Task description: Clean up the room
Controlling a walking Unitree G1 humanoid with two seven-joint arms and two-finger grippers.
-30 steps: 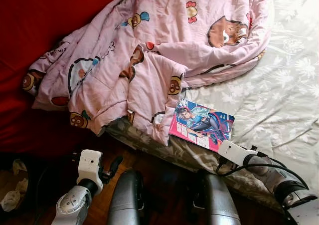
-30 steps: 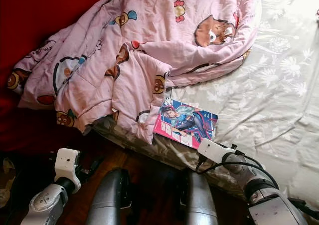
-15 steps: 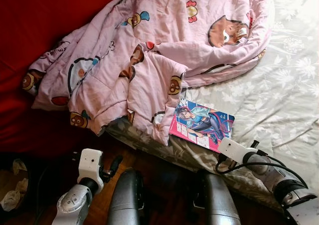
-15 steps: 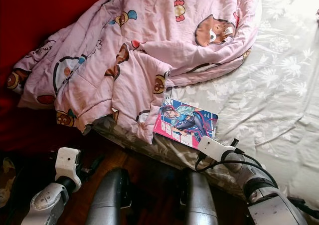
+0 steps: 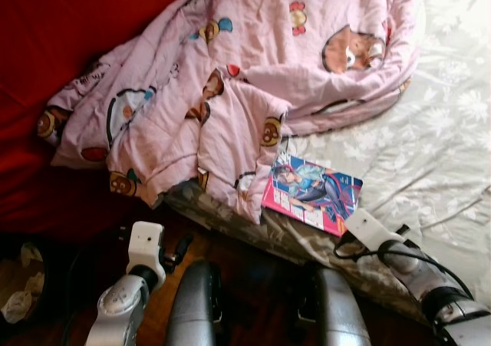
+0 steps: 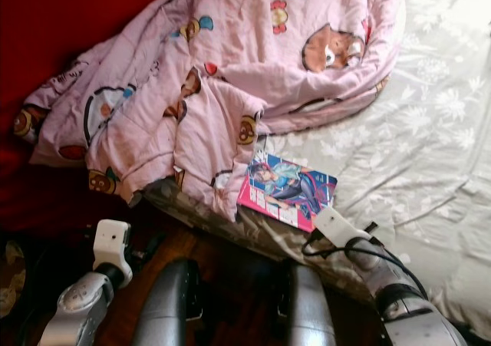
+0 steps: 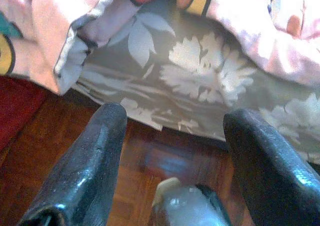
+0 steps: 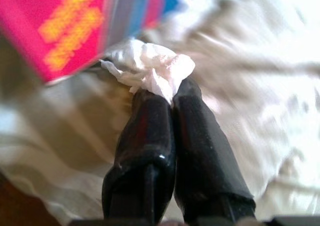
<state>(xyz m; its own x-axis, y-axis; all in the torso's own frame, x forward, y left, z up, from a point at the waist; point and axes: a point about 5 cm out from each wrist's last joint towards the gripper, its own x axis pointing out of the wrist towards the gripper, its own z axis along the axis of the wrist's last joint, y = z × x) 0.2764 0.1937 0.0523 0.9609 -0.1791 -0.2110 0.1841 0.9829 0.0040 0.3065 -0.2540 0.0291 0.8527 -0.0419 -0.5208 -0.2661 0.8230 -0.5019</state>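
Two black fingers of the right gripper (image 8: 172,93) pinch a white tissue (image 8: 150,68) beside a book (image 5: 312,192) on the bed (image 5: 430,146). Left gripper (image 7: 175,136) hangs wide open over the wood floor (image 7: 45,151).

Daylight pours in from my upper right, washing out the bedsheet (image 5: 430,123); the floor (image 5: 253,285) below sits in deep shadow. My head views are slightly soft, my right wrist view smeared with motion blur.
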